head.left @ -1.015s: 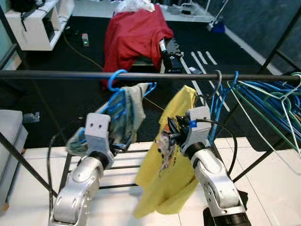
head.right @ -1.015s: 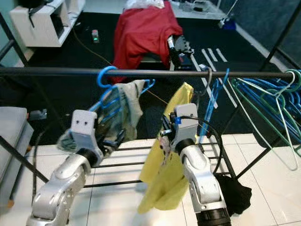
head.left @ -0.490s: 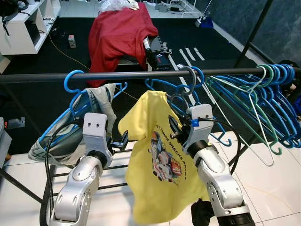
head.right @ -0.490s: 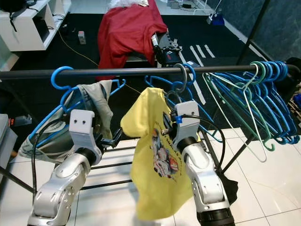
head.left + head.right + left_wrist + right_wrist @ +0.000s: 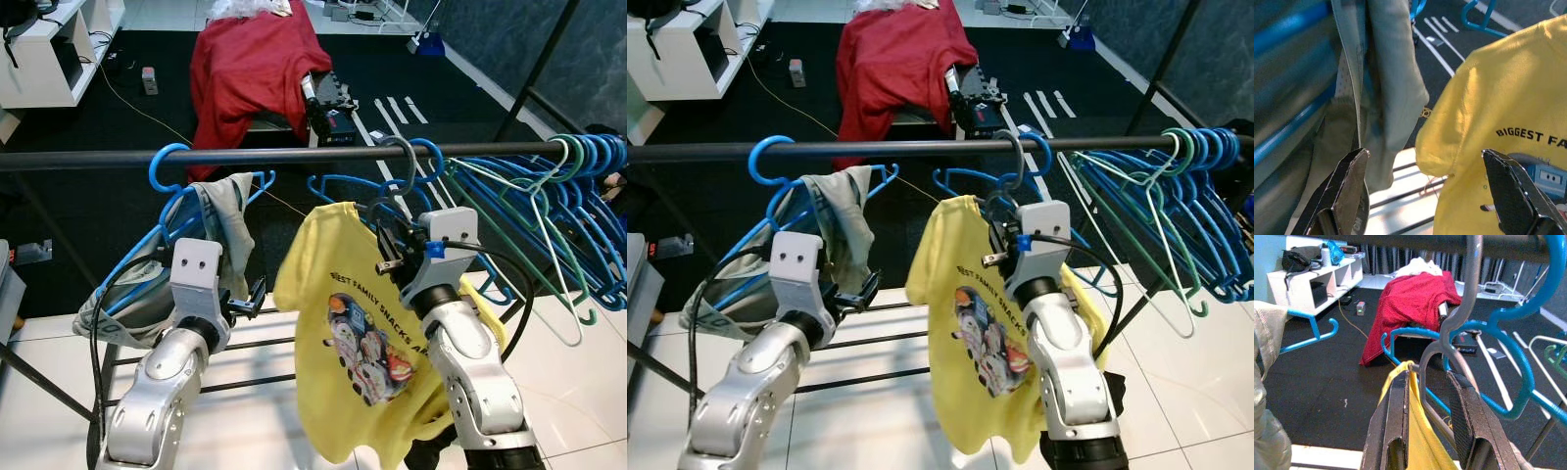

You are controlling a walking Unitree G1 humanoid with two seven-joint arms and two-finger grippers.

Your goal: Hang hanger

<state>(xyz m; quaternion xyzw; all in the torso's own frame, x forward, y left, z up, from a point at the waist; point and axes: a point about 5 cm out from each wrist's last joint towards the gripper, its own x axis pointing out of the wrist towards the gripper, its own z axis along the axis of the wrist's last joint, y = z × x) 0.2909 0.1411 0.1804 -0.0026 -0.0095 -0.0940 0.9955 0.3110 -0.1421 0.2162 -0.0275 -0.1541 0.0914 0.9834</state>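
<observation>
A grey wire hanger [image 5: 400, 164] carries a yellow printed T-shirt [image 5: 364, 354]; its hook curves over the black rail [image 5: 294, 157]. My right gripper [image 5: 388, 238] is just below the rail, shut on the hanger's neck [image 5: 1433, 357], with the wire between its fingers [image 5: 1464, 416]. My left gripper [image 5: 251, 302] is open and lower, between the yellow shirt and a grey-green garment [image 5: 221, 227] on a blue hanger [image 5: 168, 164]. In the left wrist view its fingers [image 5: 1347, 188] stand wide apart with nothing gripped; the shirt sleeve [image 5: 1484, 122] hangs ahead.
Several empty blue and green hangers [image 5: 554, 211] crowd the rail's right end. Beyond the rack a red cloth [image 5: 253, 69] drapes something on dark carpet, and a white shelf [image 5: 44, 49] stands far left. The rack's low bars [image 5: 257, 382] cross above white tile.
The camera shifted over the last second. My right gripper has moved right and a little up, and the yellow shirt has turned its print toward me. The left gripper stays open.
</observation>
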